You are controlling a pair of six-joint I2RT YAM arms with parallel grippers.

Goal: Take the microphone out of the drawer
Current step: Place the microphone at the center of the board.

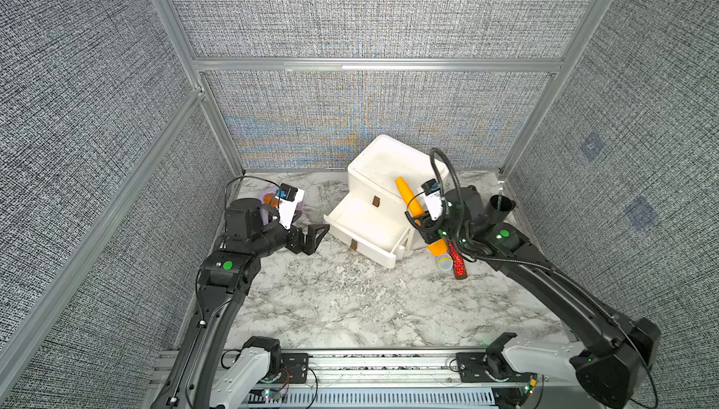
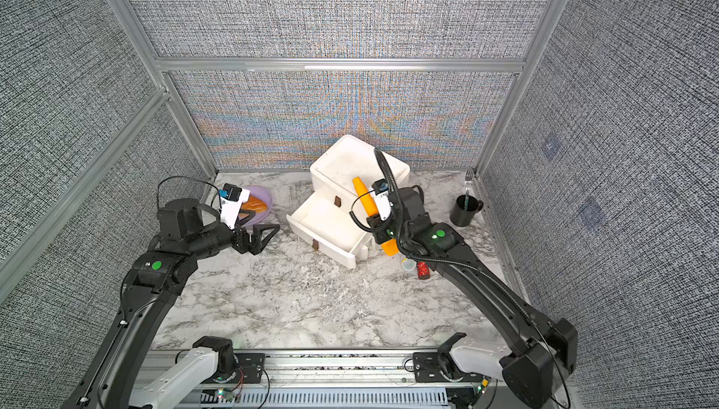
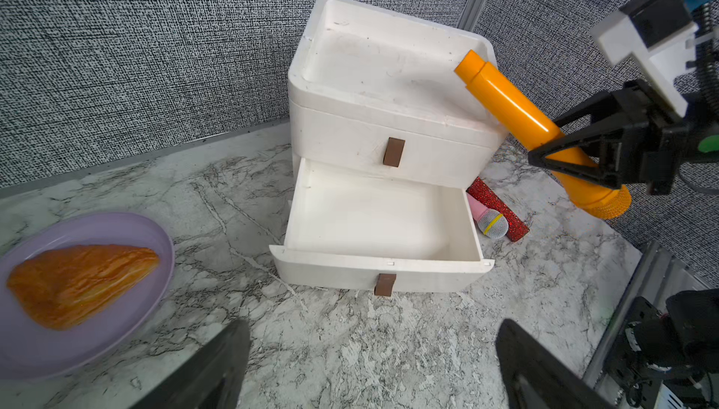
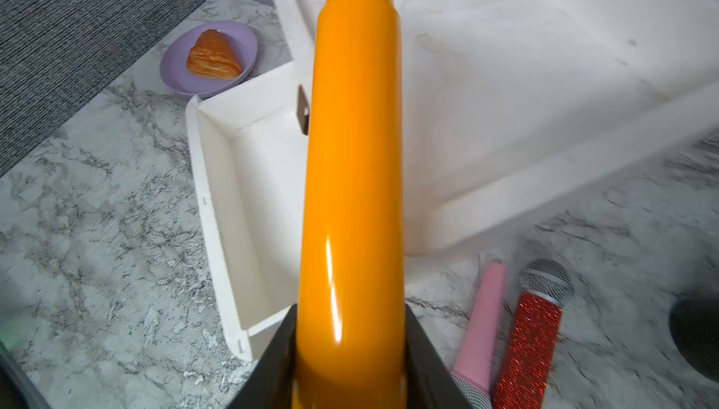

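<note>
In a top view the right claw (image 2: pixel 383 232) is clamped on an orange microphone (image 2: pixel 365 196), held slanted over the white drawer unit (image 2: pixel 342 162), whose lower drawer (image 2: pixel 323 228) is pulled out. A red glitter microphone (image 2: pixel 423 270) lies on the marble tabletop (image 2: pixel 311 302) near the unit. The left claw (image 2: pixel 263 236) gapes near a purple plate (image 2: pixel 261 194) bearing a pastry (image 2: pixel 255 204).
</note>
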